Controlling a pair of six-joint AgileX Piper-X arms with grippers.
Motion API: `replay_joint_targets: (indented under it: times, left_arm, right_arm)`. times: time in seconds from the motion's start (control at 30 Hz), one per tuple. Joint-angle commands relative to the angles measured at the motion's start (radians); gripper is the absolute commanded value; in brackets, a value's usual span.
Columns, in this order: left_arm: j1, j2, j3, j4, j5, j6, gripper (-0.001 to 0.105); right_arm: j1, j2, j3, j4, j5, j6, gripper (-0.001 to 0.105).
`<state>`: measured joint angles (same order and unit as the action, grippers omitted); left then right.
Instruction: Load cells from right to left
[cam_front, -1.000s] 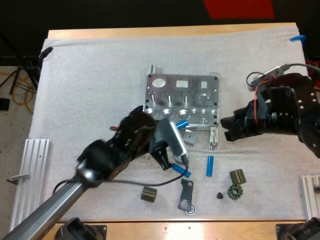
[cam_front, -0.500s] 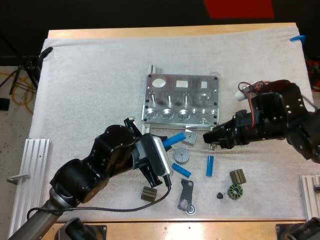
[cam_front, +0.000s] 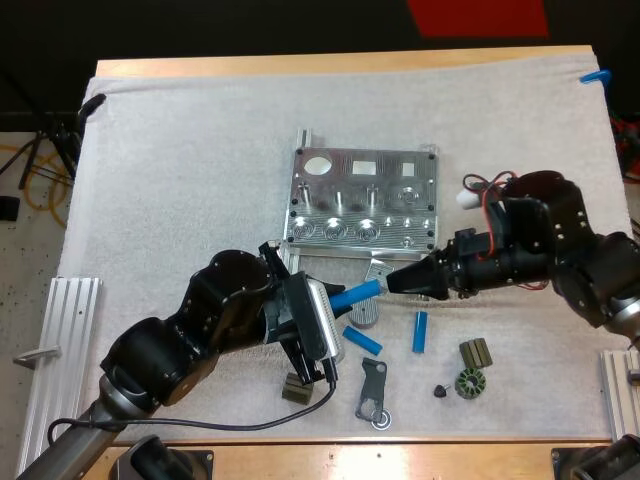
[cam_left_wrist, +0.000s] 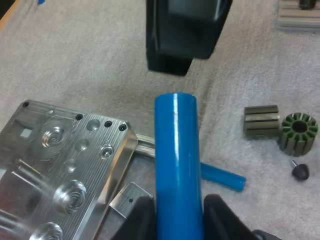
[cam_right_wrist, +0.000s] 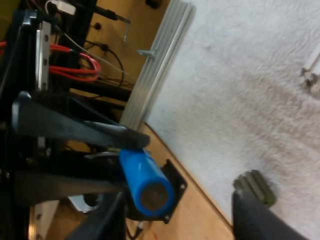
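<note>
Two arms meet well above the white mat (cam_front: 180, 150), which covers nearly all the tabletop (cam_front: 330, 62). The left arm (cam_front: 190, 340) reaches in from the near left corner and the right arm (cam_front: 560, 250) from the right edge. Their tips come together just in front of the fixture (cam_front: 362, 200), a metal plate with round and square holes near the middle of the mat. A left rail (cam_front: 60, 350) and a right rail (cam_front: 620, 385), both ribbed metal, lie at the near corners.

The left jaws are grasping a blue cell (cam_front: 355, 293), pressing on it from both sides near one end. It is held above the mat, and its free end points at the right jaws. The right jaws are released: they stand apart on either side of that free end, very near it. Whether they touch it I cannot tell.

A second cell (cam_front: 362, 340) and a third cell (cam_front: 420, 332) lie on the mat in front of the fixture. A grey disc (cam_front: 366, 312) lies between the held cell and the second one. Nearer the front edge are a flat bracket (cam_front: 373, 392), a left block (cam_front: 297, 388), a right block (cam_front: 476, 352), a green ring (cam_front: 468, 382) just beside the right block, and a small black knob (cam_front: 440, 390).
</note>
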<state>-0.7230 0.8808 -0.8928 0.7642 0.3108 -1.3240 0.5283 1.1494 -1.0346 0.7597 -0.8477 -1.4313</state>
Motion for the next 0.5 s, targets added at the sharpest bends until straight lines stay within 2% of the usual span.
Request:
replay_joint_targets:
  times: [0.0,0.33,0.4,0.47]
  left_arm:
    - [-0.007,-0.007,0.000,0.001,0.015,0.007,0.000]
    - [-0.007,-0.004,0.000,0.001,0.018,0.007,0.000]
    - [-0.007,-0.004,0.005,0.001,0.018,0.007,0.000]
    - [-0.007,-0.004,0.018,0.001,0.018,0.007,0.000]
  right_arm:
    - [0.013,0.001,-0.003,-0.040,-0.018,0.025,0.053]
    - [0.102,0.068,-0.003,-0.128,-0.017,0.094,0.051]
    - [0.105,0.069,-0.003,-0.134,-0.017,0.100,0.046]
    - [0.104,0.069,-0.003,-0.134,-0.017,0.100,0.035]
